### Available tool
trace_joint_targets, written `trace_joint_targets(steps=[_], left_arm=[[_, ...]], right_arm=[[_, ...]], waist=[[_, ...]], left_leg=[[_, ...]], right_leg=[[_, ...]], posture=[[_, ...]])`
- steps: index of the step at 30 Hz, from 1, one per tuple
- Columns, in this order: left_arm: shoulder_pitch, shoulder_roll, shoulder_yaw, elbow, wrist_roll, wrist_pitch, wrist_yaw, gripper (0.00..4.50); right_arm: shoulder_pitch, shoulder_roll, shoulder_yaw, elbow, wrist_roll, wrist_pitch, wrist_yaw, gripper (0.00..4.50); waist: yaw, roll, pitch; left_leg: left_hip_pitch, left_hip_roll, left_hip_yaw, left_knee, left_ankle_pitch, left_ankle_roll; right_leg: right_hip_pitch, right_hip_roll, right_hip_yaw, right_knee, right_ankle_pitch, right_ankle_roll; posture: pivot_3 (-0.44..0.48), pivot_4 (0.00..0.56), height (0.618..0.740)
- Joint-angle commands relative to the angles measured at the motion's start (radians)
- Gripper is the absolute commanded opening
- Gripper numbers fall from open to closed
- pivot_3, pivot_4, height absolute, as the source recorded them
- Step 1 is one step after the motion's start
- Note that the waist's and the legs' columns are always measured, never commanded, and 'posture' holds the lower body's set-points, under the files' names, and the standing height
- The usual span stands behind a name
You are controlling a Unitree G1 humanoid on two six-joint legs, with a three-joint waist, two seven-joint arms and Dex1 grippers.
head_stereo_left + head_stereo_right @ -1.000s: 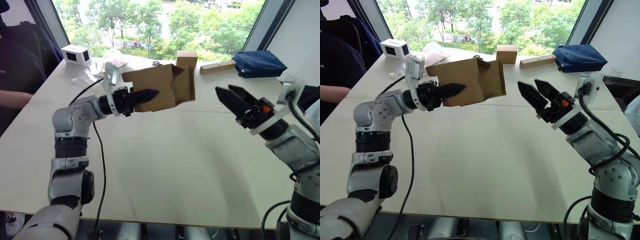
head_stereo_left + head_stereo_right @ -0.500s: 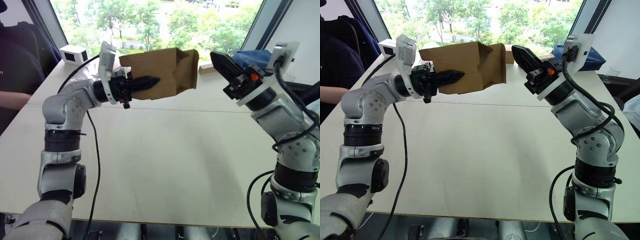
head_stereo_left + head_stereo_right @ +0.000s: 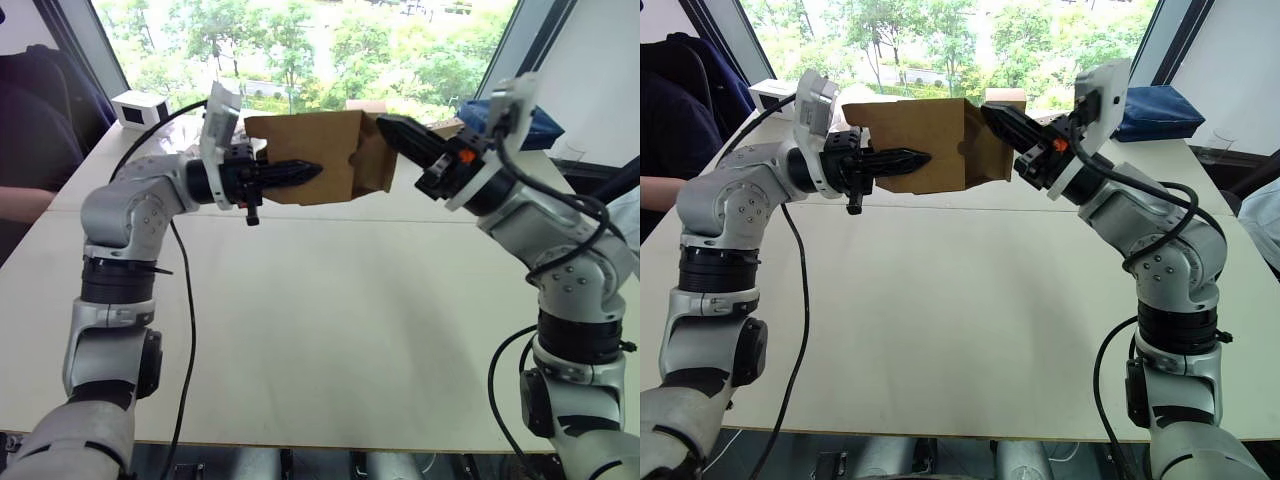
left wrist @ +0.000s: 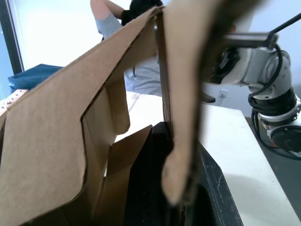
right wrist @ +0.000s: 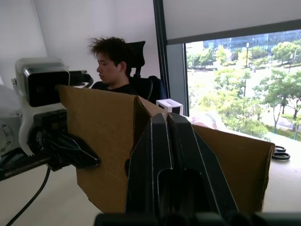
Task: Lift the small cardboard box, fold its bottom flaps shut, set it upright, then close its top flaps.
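Note:
The small cardboard box (image 3: 312, 150), plain brown, hangs on its side above the far part of the table. My left gripper (image 3: 312, 171) is shut on its near wall, and the left wrist view shows that wall (image 4: 181, 117) pinched between the black fingers. Flaps (image 3: 378, 168) at the box's right-hand end stand partly folded. I cannot tell whether they are the bottom flaps or the top flaps. My right gripper (image 3: 384, 123) is shut, empty, and points at that end's upper edge. The right wrist view shows its fingers (image 5: 170, 155) aimed at the box (image 5: 106, 141).
On the white table (image 3: 330, 330) at the back are a white box with a dark window (image 3: 132, 107), a brown cube box (image 3: 1006, 97), a wooden strip (image 3: 447, 124), a blue bag (image 3: 545, 122) and scissors (image 5: 281, 153). A seated person (image 3: 30, 140) is at the far left.
My right gripper has shut and swung up and left from mid-air to the box's right end. The left arm has raised the box a little and levelled it.

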Motion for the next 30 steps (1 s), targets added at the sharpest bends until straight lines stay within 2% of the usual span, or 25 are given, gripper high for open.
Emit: trace_joint_targets(steps=[1,17,30], left_arm=[[-0.025,0.014,0.014,-0.045,-0.029,0.004,0.001,0.00],[-0.025,0.006,0.010,-0.062,-0.096,0.054,0.009,0.00],[-0.019,0.028,0.008,-0.053,-0.089,0.055,-0.006,0.00]], right_arm=[[-0.038,0.016,0.005,0.011,-0.043,-0.038,0.037,0.03],[-0.037,0.114,0.039,-0.027,-0.011,0.008,0.099,0.03],[-0.015,0.115,0.027,-0.034,-0.028,0.009,0.122,0.03]], waist=[[0.000,0.000,0.000],[-0.001,0.000,0.000],[-0.001,0.001,0.000]], left_leg=[[0.000,0.000,0.000,0.000,0.000,0.000],[0.000,0.000,0.000,0.000,0.000,0.000],[0.000,0.000,0.000,0.000,0.000,0.000]], right_leg=[[0.000,0.000,0.000,0.000,0.000,0.000],[0.000,0.000,0.000,0.000,0.000,0.000],[0.000,0.000,0.000,0.000,0.000,0.000]], posture=[[0.000,0.150,0.740],[0.000,0.150,0.740],[0.000,0.150,0.740]])
